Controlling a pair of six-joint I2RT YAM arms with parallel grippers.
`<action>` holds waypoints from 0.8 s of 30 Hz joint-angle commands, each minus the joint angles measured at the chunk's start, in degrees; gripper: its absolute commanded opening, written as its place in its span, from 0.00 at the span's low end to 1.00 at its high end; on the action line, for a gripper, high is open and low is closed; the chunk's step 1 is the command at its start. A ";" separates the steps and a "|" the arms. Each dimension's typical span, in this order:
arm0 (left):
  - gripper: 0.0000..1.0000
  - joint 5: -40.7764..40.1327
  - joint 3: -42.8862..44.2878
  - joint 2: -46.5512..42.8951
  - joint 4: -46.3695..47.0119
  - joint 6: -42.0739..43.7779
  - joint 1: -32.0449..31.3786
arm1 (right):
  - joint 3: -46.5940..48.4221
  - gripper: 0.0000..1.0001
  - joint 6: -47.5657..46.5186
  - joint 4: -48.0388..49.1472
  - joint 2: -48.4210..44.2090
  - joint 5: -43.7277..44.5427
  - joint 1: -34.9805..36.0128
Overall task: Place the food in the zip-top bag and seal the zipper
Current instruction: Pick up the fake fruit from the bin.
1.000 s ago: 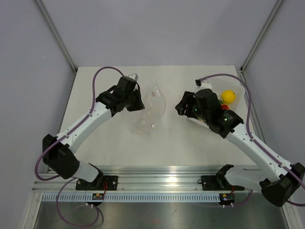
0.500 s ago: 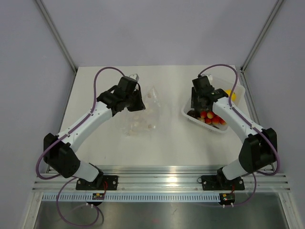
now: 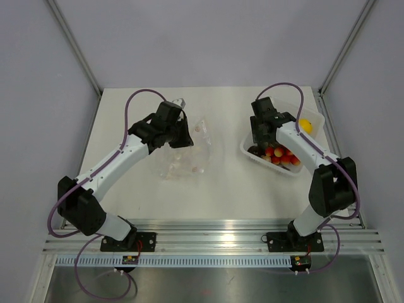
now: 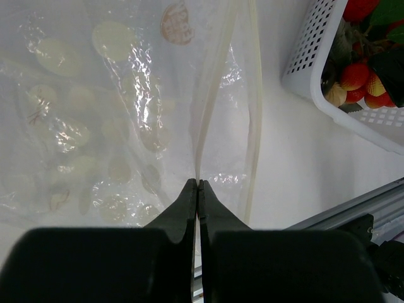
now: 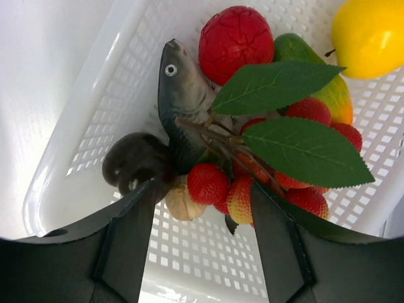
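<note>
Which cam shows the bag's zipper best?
Left wrist: the zipper runs up close and sharp as two pale strips from the tips of the shut left gripper. Top external shows the zip-top bag only as a clear crumpled patch, strip too thin to make out. Right wrist shows just the white basket of food.

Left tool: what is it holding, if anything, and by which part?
The left tool pinches the zip-top bag by its zipper strip at the mouth edge.
</note>
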 commanded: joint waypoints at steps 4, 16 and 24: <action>0.00 2.47 -0.13 -0.62 2.62 -0.02 -0.01 | -0.15 0.69 -5.90 5.35 2.43 5.23 -0.21; 0.00 1.50 0.48 -1.41 1.74 0.24 -0.01 | -1.56 0.59 -3.97 11.94 9.82 8.38 -0.82; 0.00 2.20 1.18 -1.42 1.56 0.68 -0.01 | -4.46 0.16 -1.42 15.73 6.93 14.88 -0.82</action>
